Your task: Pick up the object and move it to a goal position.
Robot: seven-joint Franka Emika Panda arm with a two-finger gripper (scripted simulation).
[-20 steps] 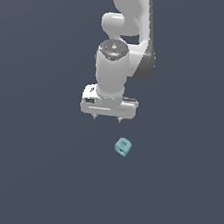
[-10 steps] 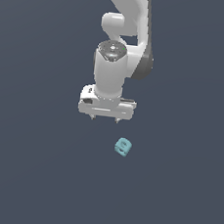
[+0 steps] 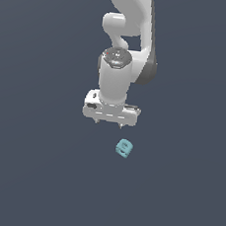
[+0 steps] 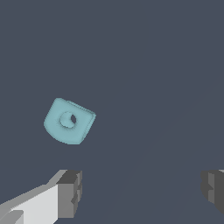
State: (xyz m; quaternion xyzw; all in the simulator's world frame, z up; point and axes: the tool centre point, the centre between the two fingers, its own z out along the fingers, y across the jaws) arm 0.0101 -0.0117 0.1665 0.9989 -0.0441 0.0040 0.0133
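no text, label, brand or number can be read anywhere; the object point(image 3: 124, 148) bears only a round hole on 1 face.

The white robot arm point(image 3: 128, 17) is running off the exterior view's top edge, but its base is staying partly in sight behind it. In the wrist view, the two grey-padded fingers point(image 4: 70, 192) are being cropped by the frame's edges, one almost entirely.

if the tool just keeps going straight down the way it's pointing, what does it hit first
Probably the bare floor. The tool points down with its jaws open, and the teal block lies off to one side of the gap in the wrist view, not between the fingers. Depth is unclear.
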